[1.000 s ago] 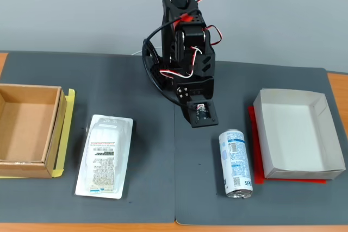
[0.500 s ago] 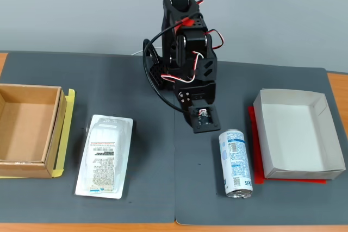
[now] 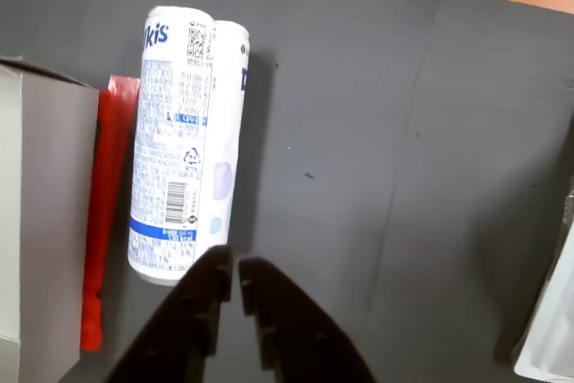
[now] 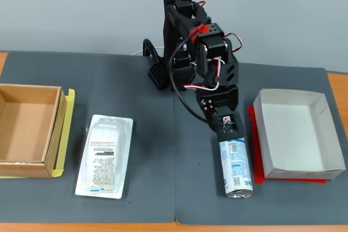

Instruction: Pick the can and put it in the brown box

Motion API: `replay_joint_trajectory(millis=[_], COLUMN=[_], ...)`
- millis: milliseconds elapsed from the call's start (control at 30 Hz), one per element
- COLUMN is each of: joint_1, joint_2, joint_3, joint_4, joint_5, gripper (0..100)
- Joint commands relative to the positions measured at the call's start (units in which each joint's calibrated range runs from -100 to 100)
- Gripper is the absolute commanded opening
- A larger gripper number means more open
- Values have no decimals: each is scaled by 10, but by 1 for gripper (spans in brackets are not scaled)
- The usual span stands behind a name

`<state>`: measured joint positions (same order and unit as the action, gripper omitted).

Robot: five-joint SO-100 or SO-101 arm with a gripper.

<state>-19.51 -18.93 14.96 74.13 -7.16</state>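
Observation:
The can (image 4: pixel 236 168) lies on its side on the dark mat, just left of the white box in the fixed view. In the wrist view the can (image 3: pixel 179 141) is white with blue print, its near end by my fingertips. My gripper (image 3: pixel 231 268) sits just over that near end, jaws almost together and holding nothing. In the fixed view the gripper (image 4: pixel 227 133) points down at the can's far end. The brown box (image 4: pixel 51 129) stands at the mat's far left, with nothing inside it.
A white box (image 4: pixel 304 97) on a red sheet (image 4: pixel 261 177) stands right of the can; both show at the left of the wrist view (image 3: pixel 45 221). A flat plastic-wrapped packet (image 4: pixel 106 156) lies between the can and the brown box.

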Motion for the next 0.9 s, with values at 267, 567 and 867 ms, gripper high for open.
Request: replay_joint_trajectory(millis=[267, 567, 867], joint_1=[-66, -88, -112], joint_2=[137, 216, 245], joint_3=[-127, -179, -186], joint_4=[3, 3, -5], joint_5=[-65, -63, -67], gripper=[1, 2, 30])
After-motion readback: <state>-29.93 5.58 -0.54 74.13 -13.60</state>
